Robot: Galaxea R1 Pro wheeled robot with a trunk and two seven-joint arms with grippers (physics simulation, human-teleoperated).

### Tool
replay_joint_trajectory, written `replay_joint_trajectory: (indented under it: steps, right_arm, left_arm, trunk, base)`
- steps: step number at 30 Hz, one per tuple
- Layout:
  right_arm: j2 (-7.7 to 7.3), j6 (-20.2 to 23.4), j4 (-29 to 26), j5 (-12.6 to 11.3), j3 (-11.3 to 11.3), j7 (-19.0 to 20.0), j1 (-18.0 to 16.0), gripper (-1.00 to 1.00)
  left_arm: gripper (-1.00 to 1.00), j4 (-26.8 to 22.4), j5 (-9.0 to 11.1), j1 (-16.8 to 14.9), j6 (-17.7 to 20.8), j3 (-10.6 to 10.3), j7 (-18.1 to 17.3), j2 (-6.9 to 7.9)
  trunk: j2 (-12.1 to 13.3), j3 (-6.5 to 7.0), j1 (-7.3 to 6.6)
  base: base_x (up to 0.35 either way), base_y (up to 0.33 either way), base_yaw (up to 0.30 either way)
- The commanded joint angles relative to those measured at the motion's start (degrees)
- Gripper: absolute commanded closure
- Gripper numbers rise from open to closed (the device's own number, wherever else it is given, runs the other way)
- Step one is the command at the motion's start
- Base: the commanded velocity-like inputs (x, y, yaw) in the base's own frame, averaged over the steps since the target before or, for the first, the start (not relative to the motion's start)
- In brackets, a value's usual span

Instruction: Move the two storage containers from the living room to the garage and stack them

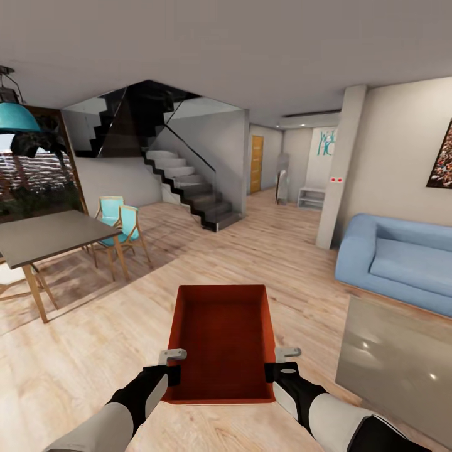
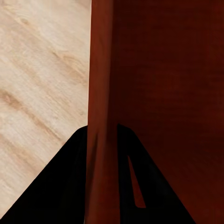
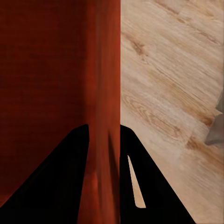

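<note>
one orange-red storage container (image 1: 221, 342) is held in the air above the light wood plank floor (image 1: 81, 351) of the living room, just in front of the robot. the left gripper (image 1: 172, 356) is closed on its left wall (image 2: 100, 93), one finger on each side. the right gripper (image 1: 287, 355) is closed the same way on the right wall (image 3: 103, 84). i count one blue sofa (image 1: 402, 260), one dining table (image 1: 44, 235), two turquoise chairs (image 1: 122, 226) and one staircase (image 1: 188, 185).
</note>
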Motion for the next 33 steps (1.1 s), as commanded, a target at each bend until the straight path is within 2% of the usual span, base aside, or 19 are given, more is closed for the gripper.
replay_joint_trajectory:
  steps: [1,33]
  right_arm:
    - [-0.04,-0.45,-0.16,1.06,-0.69,-0.11,-0.07,1.0]
    - [-0.04,-0.45,-0.16,1.06,-0.69,-0.07,-0.07,1.0]
  left_arm:
    - [1.0,0.01,0.58,-0.03,0.37,1.03,0.51,0.05]
    - [1.0,0.1,0.61,-0.03,0.31,1.03,0.42,0.09]
  trunk:
    - [-0.09,-0.1,0.05]
    - [-0.09,-0.1,0.05]
  base:
    - [0.322,0.0,0.0]
    - [0.322,0.0,0.0]
